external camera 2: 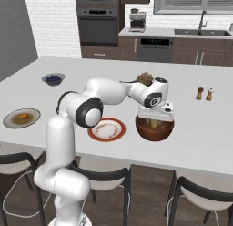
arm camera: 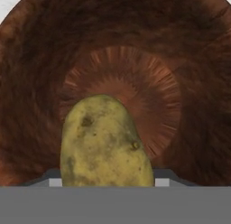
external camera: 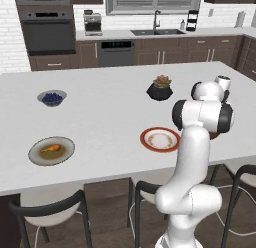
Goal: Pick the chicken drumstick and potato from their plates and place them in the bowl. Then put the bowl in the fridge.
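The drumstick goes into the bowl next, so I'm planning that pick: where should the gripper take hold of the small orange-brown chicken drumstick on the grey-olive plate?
Across the thick end of the orange-brown chicken drumstick, coming straight down: it lies flat on the shallow grey-olive plate, with nothing beside it.

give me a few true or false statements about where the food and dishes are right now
1. The potato is held over the inside of the wooden bowl. True.
2. The chicken drumstick is already in the bowl. False: it lies on the grey-olive plate.
3. The red-rimmed plate has no food on it. True.
4. The gripper is open and empty. False: its fingers are shut on the potato.
5. The blueberry bowl sits beside the wooden bowl. False: it is far off across the counter, past the drumstick's plate.
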### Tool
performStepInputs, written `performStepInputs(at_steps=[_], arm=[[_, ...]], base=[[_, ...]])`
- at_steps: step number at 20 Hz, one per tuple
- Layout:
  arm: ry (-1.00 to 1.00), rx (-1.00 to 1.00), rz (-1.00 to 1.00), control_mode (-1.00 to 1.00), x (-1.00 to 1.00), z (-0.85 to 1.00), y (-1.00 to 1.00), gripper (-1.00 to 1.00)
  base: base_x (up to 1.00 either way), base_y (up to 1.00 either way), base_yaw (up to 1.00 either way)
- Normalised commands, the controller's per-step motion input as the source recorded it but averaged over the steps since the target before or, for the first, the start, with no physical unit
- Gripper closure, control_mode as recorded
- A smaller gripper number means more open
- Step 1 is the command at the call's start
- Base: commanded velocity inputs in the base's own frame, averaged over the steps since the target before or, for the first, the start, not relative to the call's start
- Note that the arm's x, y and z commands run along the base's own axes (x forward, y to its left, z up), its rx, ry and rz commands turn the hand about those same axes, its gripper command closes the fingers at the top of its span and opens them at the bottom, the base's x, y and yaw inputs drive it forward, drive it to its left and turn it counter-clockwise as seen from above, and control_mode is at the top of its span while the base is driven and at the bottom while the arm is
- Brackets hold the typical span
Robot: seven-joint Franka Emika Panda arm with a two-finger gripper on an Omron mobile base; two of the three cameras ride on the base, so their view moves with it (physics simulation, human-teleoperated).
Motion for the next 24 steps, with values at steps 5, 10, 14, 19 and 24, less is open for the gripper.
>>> performStepInputs(at_steps=[5, 10, 14, 19, 24], arm=[[-0.08, 0.00, 0.00, -1.00, 0.00, 0.00, 0.05, -1.00], [-0.09, -0.01, 0.00, -1.00, 0.00, 0.00, 0.02, -1.00], [-0.04, -0.01, 0.00, -1.00, 0.01, 0.01, 0.00, -1.00], [-0.01, -0.14, -0.01, -1.00, -0.12, 0.27, 0.28, -1.00], [0.00, -0.09, -0.12, -1.00, -0.31, 0.68, 0.69, -1.00]], base=[[0.00, 0.00, 0.00], [0.00, 0.00, 0.00], [0.00, 0.00, 0.00], [0.00, 0.00, 0.00], [0.00, 0.00, 0.00]])
